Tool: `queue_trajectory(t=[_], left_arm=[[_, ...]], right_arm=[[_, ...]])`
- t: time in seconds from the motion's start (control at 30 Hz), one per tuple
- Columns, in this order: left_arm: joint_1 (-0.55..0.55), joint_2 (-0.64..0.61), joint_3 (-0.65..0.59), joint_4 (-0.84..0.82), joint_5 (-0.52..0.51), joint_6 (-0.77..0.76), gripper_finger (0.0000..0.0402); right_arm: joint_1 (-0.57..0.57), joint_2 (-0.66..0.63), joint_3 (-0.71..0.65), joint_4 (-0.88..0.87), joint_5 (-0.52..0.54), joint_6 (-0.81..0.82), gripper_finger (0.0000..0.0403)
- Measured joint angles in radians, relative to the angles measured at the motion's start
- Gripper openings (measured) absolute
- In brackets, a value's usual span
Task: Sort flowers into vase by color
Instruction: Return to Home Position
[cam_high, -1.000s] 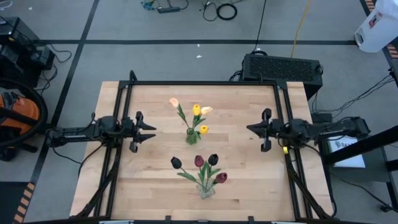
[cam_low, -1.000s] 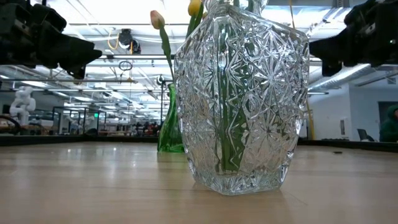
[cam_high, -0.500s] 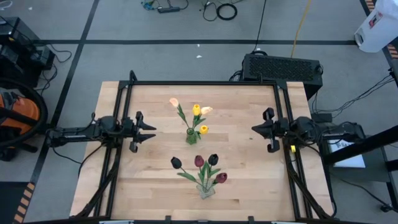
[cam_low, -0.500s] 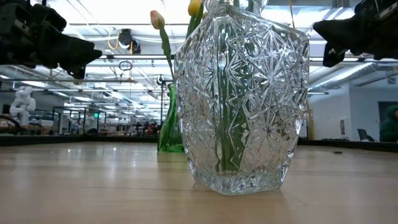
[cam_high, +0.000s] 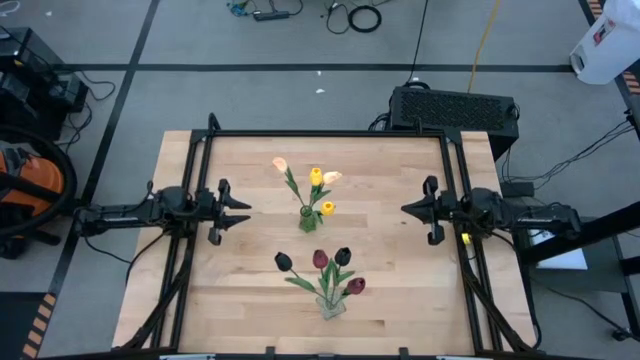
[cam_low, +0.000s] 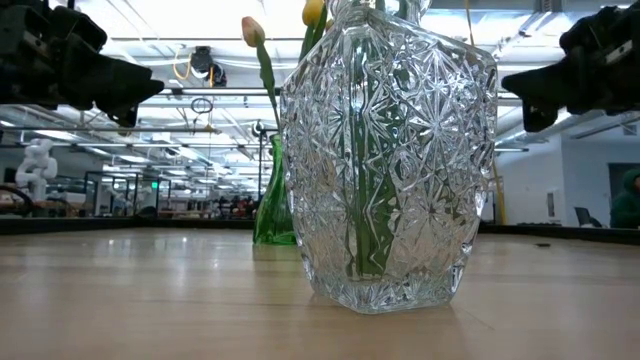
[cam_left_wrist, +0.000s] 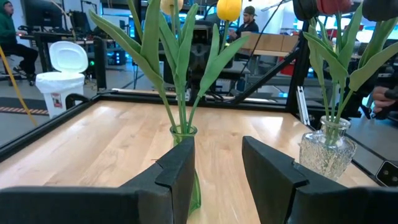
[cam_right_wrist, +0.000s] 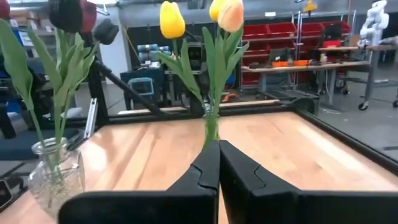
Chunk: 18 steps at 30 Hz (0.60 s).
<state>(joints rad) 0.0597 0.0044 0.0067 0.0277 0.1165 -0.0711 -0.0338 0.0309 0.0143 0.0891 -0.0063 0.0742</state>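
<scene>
Left gripper (cam_high: 240, 212) is hovering over the left side of the table (cam_high: 400, 290), fingers apart and empty. Right gripper (cam_high: 408, 209) is hanging over the right side, fingers pressed together, gripping nothing. Yellow and peach flowers (cam_high: 316, 178) are standing in the green vase (cam_high: 306, 218) mid-table. Dark flowers (cam_high: 320, 260) are standing in the clear vase (cam_high: 331, 305) near it.

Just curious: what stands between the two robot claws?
The green vase of yellow and peach flowers, about midway between the left gripper and right gripper, as the high view shows.

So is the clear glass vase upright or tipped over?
Upright: the clear vase sits flat on the table, dark flowers rising from its mouth.
</scene>
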Motion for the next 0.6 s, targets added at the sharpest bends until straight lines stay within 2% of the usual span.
queue_trajectory(t=[0.13,0.6], left_arm=[[0.000,0.000,0.000,0.000,0.000,0.000,0.0141],[0.000,0.000,0.000,0.000,0.000,0.000,0.0141]], right_arm=[[0.000,-0.030,0.001,-0.073,0.000,0.000,0.0000],[0.000,-0.030,0.001,-0.077,0.003,0.019,0.0000]])
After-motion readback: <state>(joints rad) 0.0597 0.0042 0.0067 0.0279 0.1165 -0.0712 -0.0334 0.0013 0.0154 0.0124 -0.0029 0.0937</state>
